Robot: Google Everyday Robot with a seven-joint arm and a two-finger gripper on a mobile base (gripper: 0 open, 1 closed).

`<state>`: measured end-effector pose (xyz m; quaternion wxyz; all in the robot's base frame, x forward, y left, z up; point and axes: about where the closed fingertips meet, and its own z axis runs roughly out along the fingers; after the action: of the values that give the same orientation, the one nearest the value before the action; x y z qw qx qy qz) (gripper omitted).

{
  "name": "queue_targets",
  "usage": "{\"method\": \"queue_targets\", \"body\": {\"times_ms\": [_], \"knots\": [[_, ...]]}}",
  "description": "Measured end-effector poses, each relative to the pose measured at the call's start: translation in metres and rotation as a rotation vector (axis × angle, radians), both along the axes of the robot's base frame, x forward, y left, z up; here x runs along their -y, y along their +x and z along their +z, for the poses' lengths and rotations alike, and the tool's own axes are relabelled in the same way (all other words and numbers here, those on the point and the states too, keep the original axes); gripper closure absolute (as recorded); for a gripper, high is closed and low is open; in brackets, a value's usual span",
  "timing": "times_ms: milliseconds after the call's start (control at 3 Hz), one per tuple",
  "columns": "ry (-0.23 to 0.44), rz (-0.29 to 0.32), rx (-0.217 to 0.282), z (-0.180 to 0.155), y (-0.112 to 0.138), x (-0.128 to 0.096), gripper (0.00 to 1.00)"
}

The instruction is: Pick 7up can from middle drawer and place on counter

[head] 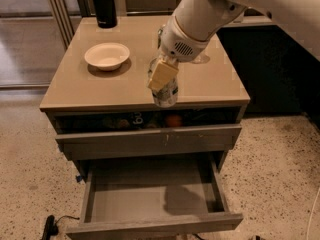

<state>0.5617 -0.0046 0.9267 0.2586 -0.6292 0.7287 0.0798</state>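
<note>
My gripper is shut on the 7up can, a pale silvery can with dark green marks. A cream finger pad covers its upper side. The can hangs just above the front edge of the beige counter, right of the middle. I cannot tell whether its base touches the counter. The middle drawer is pulled wide open below, and its grey floor is bare. The white arm reaches in from the upper right.
A white bowl sits on the counter's left half. A black bottle stands at the back. The drawer above is open a crack and shows colourful snacks. A dark cabinet stands to the right. The floor is speckled.
</note>
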Motion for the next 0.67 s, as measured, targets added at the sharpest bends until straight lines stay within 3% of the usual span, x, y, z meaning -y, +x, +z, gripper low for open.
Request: {"method": "queue_targets", "body": {"times_ms": [667], "knots": [[0.019,-0.016,0.034,-0.008,0.036,-0.012,1.00]]}}
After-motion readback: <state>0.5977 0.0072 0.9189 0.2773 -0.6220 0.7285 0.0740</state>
